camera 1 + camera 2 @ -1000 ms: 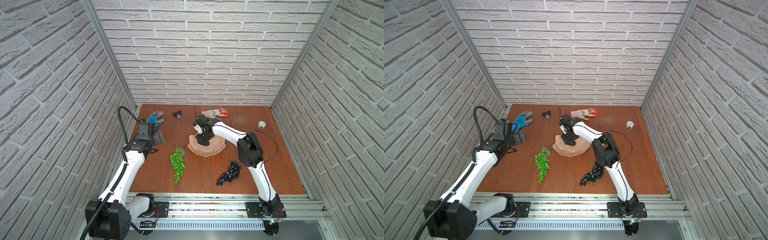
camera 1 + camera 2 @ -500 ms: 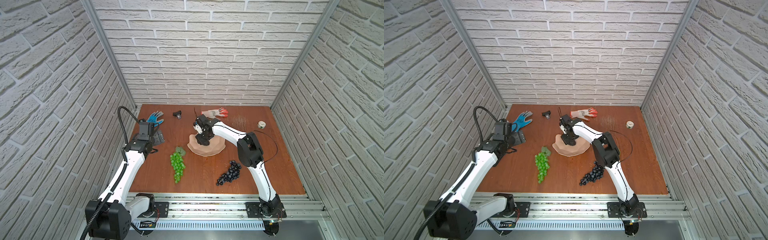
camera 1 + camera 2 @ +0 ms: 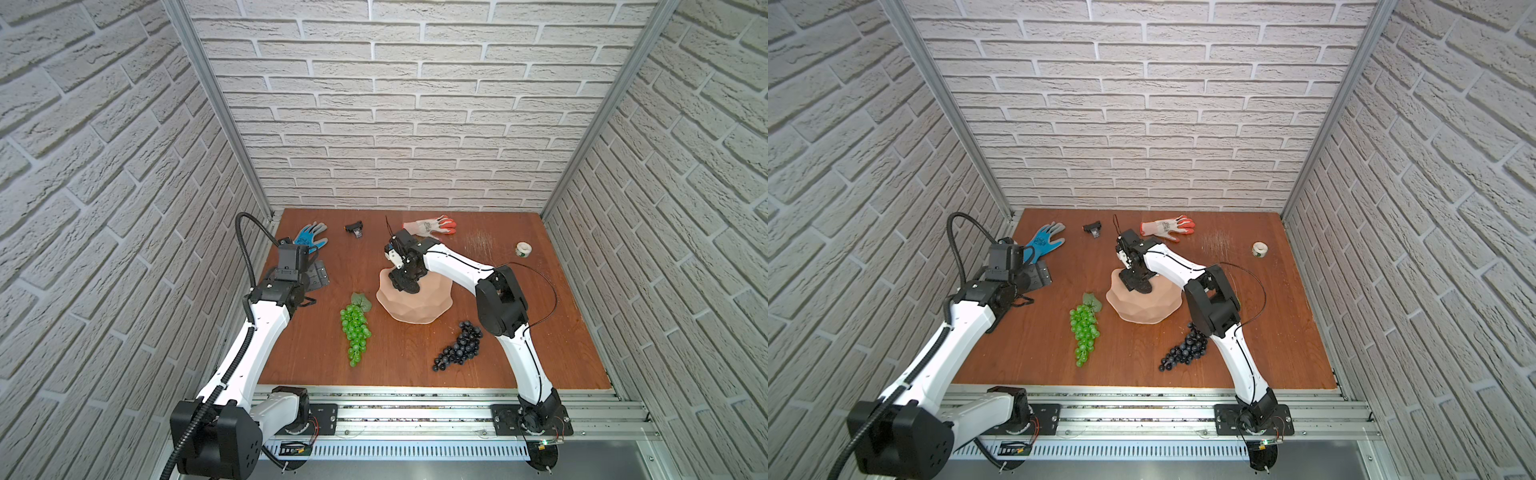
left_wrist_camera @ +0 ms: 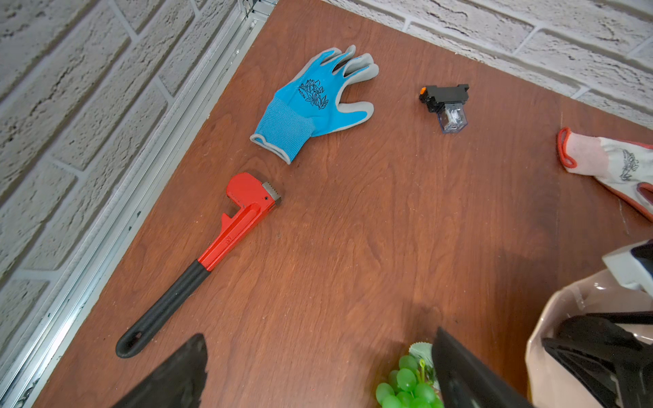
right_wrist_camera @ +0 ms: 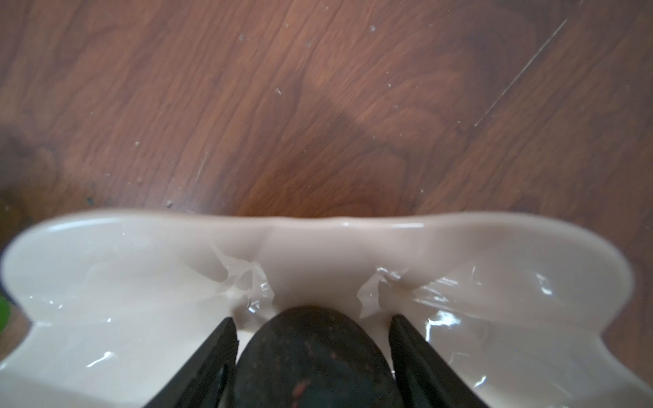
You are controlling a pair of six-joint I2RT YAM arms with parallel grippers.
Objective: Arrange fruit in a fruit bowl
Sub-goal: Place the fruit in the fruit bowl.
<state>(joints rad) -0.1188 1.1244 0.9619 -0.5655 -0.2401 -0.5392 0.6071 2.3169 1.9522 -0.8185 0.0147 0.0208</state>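
The pale peach fruit bowl (image 3: 415,307) (image 3: 1144,309) stands mid-table. My right gripper (image 3: 405,284) (image 3: 1136,284) reaches down into it. In the right wrist view a dark bumpy avocado (image 5: 311,360) lies on the bowl's glossy floor (image 5: 141,275) between my right gripper's (image 5: 311,319) spread fingers, with a pale gap showing beside one finger. The green grape bunch (image 3: 355,328) (image 3: 1084,328) lies left of the bowl, and the dark grape bunch (image 3: 461,347) (image 3: 1183,349) lies at its front right. My left gripper (image 4: 318,335) (image 3: 307,300) hangs open and empty over bare wood, near the green grapes (image 4: 406,388).
A blue glove (image 3: 311,236), a small black relay (image 3: 354,229) and a white-orange glove (image 3: 430,226) lie along the back. A tape roll (image 3: 523,248) sits at back right. A red pipe wrench (image 4: 240,219) lies near the left rail. Brick walls enclose the table.
My right gripper's jaws have spread wider around the avocado in the bowl. Both arms otherwise stay where they were.
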